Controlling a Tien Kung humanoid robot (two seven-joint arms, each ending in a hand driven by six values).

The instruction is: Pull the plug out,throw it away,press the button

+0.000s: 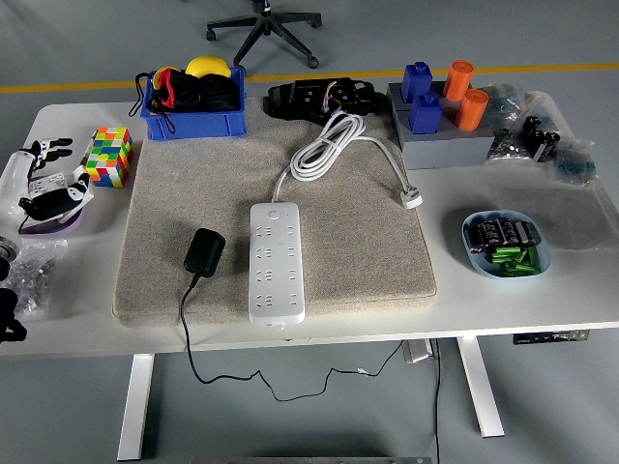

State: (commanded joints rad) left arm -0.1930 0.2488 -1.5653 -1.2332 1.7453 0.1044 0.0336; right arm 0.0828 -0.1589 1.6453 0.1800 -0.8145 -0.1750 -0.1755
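The plug (204,251) lies on the mat (368,242), just left of the strip (276,261), already out. Our left hand (44,188) sits at the bench's (542,300) left edge, fingers loosely apart, empty. We should grasp the plug's body, not its cord.

colourful cube (108,157), blue bin (191,116), bowl of batteries (506,244)

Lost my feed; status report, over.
Left robot hand open at table's left edge. Black plug adapter lies unplugged on mat beside white power strip. Nothing in the way.
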